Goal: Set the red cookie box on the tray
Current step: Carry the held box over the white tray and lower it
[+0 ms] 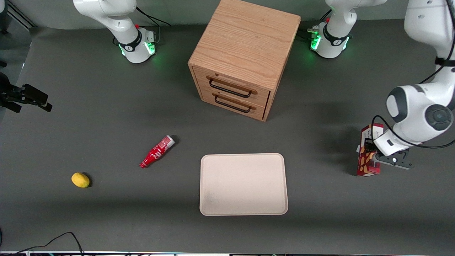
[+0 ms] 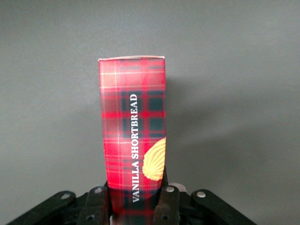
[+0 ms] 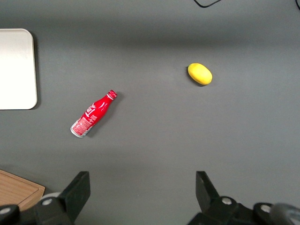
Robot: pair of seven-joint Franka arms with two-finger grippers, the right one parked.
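Five loose things share the scene, taken from the left of the front frame to its right. At lower left lies a yellow lemon (image 1: 80,180), then a red soda bottle (image 1: 156,151) on its side. Top centre stands a wooden drawer cabinet (image 1: 241,57), and below it, lower centre, the cream tray (image 1: 243,184) lies bare. At the right edge the red cookie box (image 1: 368,153) is held in the air, well apart from the tray. The hand (image 1: 373,156) is closed on it: the wrist view shows the black fingers (image 2: 167,204) pressed against both broad faces of the box (image 2: 133,131) about mid-length, probably so the slim box stays upright for carrying. Between box and tray the dark surface holds nothing. Bottle, lemon and cabinet all lie off that path, so I judge none of them in the way.
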